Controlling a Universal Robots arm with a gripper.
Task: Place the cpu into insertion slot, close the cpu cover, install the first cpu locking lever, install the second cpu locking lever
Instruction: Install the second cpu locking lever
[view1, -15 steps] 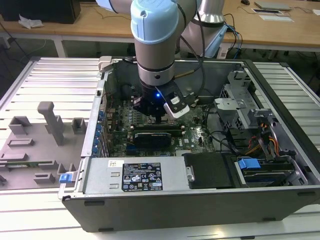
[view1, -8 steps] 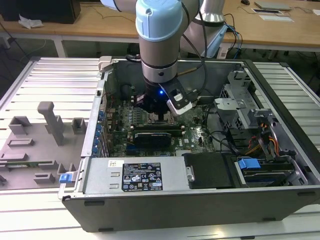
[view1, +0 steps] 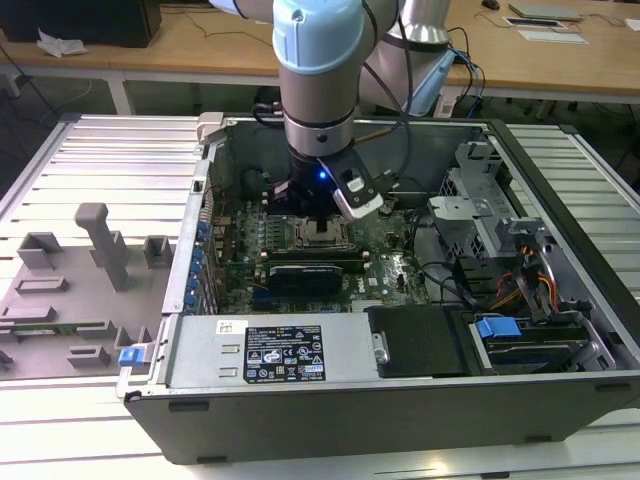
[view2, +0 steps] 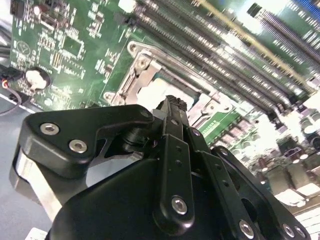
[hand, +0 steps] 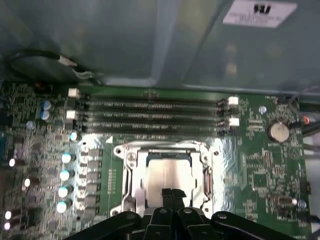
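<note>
a: what's the setting, starting at the exterior view's left?

b: a grey ribbed metal table (view1: 110, 160) with grey fixture blocks (view1: 105, 245) on it, then an open computer case (view1: 400, 400) lying on its side, wooden desks (view1: 560, 60) behind. inside, the green motherboard (view1: 235, 255); toward the exterior view's right, a black drive bay with a blue tab (view1: 497, 327).

a: any writing?

b: a white label (view1: 285, 352) on the power supply and another sticker (hand: 259, 12) in the first wrist view; both too small to make out.

a: and the chip against the pincer?

b: the cpu (hand: 167, 172) lies flat in the insertion slot (hand: 131, 172), silver top showing. the cpu cover (hand: 165, 146) frames it, seemingly down. the gripper (hand: 172, 192) hangs right over the chip's near edge, fingertips (view2: 172, 104) pressed narrow together, holding nothing.
</note>
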